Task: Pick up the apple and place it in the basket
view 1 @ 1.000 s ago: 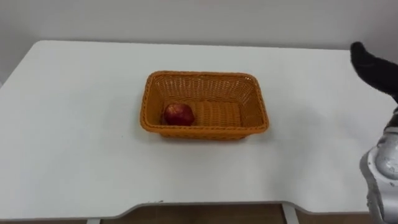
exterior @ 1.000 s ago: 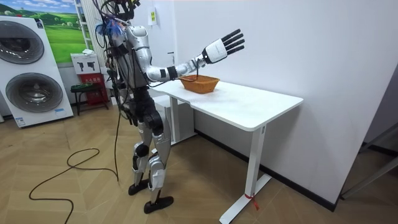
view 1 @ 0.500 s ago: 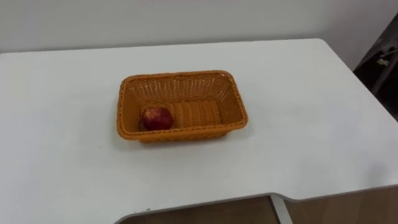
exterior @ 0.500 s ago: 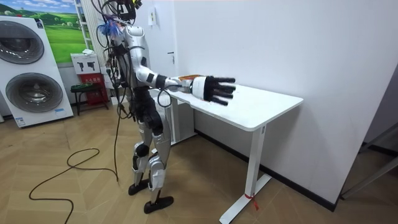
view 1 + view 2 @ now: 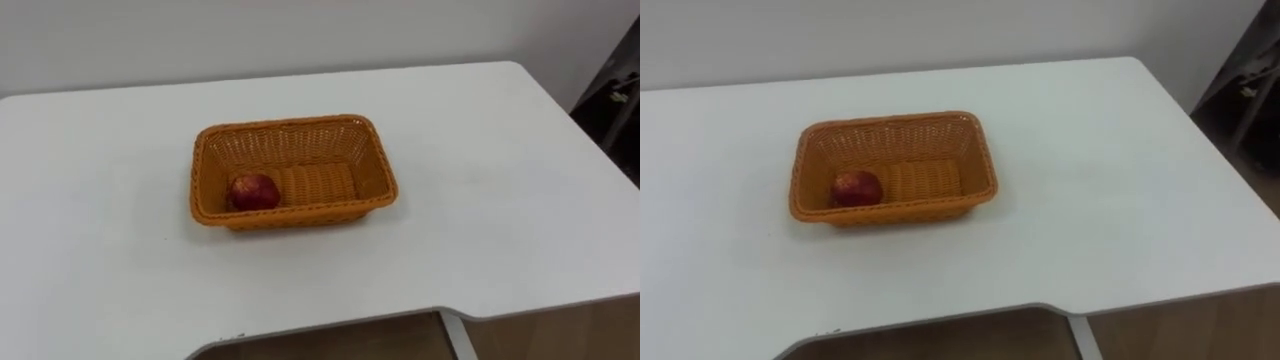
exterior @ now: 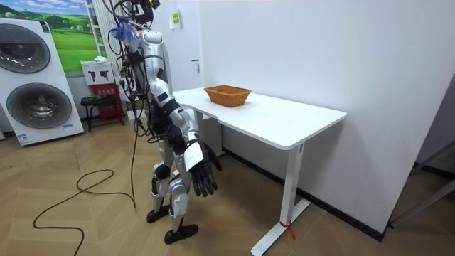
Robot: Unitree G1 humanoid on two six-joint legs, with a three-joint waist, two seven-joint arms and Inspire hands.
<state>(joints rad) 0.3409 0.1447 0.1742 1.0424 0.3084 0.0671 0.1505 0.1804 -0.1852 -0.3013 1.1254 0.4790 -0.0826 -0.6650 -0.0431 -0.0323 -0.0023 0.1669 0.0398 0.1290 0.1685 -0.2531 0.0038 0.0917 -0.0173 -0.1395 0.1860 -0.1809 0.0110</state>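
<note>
The small red apple (image 5: 254, 190) lies at the left end of the orange woven wicker basket (image 5: 373, 165) on the white desk (image 5: 500, 200), while the right hand (image 6: 201, 171), lately raised beside the basket, now hangs far below it, fingers spread and empty, so the placing looks done.

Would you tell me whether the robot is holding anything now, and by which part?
Nothing that shows: the right hand hangs open beside its leg, and the apple lies in the wicker basket.

Head eyes look down on the basket (image 5: 292, 170); room view, apparently farther, shares it.
</note>
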